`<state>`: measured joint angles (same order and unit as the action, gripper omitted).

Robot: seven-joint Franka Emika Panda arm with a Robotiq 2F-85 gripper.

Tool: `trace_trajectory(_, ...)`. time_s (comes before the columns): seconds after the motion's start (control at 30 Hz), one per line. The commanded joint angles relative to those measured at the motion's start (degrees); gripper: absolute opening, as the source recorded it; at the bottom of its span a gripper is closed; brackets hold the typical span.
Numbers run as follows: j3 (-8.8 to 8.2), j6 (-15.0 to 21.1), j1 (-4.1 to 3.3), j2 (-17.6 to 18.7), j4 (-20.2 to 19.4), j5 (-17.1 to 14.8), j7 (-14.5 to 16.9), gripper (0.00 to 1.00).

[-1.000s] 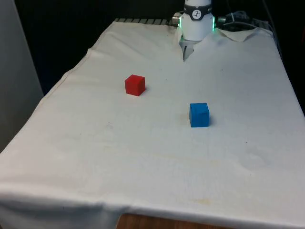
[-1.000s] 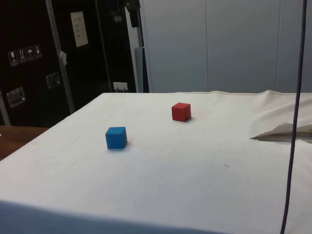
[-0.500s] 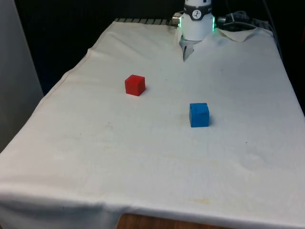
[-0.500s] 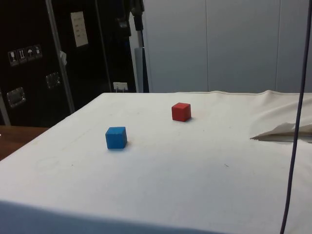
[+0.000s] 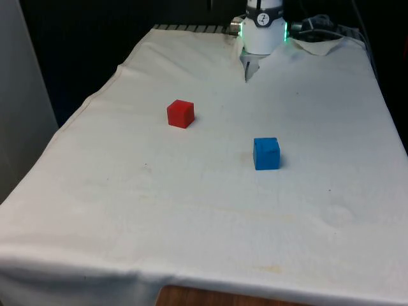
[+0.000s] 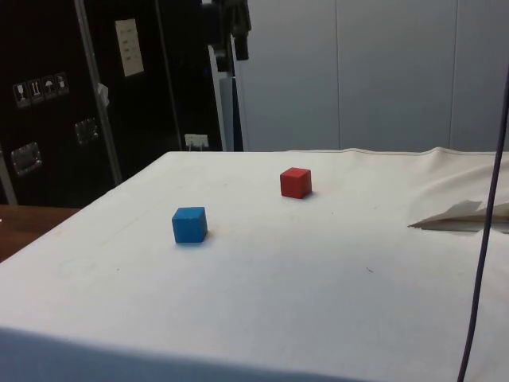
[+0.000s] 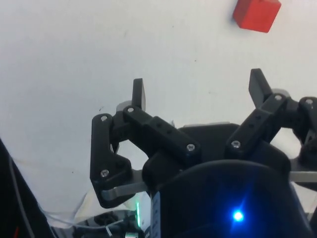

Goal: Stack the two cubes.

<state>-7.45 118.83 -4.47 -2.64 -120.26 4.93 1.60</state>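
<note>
A red cube [image 5: 181, 114] rests on the white cloth toward the front view's left, also seen as the red cube [image 6: 296, 182] in the side view and the red cube [image 7: 257, 14] from the wrist. A blue cube [image 5: 266, 153] sits apart from it, nearer the front view's right; the side view has the blue cube [image 6: 189, 224] closer to the table edge. My gripper [image 7: 198, 94] is open, high above the cloth, with nothing between its fingers. In the side view the gripper [image 6: 236, 32] hangs high over the table's far side.
The white cloth [image 5: 191, 210] covers the whole table. A fold of cloth [image 6: 461, 215] lifts near the robot's base [image 5: 264, 32]. A thin cable [image 6: 485, 239] hangs in front of the side camera.
In the side view the gripper has drifted rightward and slightly lower along the top. Both cubes have stayed in place.
</note>
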Motion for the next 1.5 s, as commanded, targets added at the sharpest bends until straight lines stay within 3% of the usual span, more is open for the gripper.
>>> trace_trajectory(0.0, -0.29, 1.55, 0.17, -0.8, -1.43, 0.06, 0.52, 1.0)
trace_trajectory(0.4, -3.21, 5.56, 0.23, -2.29, -6.13, 0.11, 3.67, 1.0)
trace_trajectory(0.73, -5.16, 8.31, 0.29, -0.69, -7.45, -0.06, 5.39, 1.0)
trace_trajectory(1.3, -7.1, 10.83, 0.17, 1.49, -9.11, 0.0, 4.81, 1.0)
trace_trajectory(1.47, -7.91, 13.12, 0.29, 2.41, -10.08, 0.0, 3.95, 1.0)
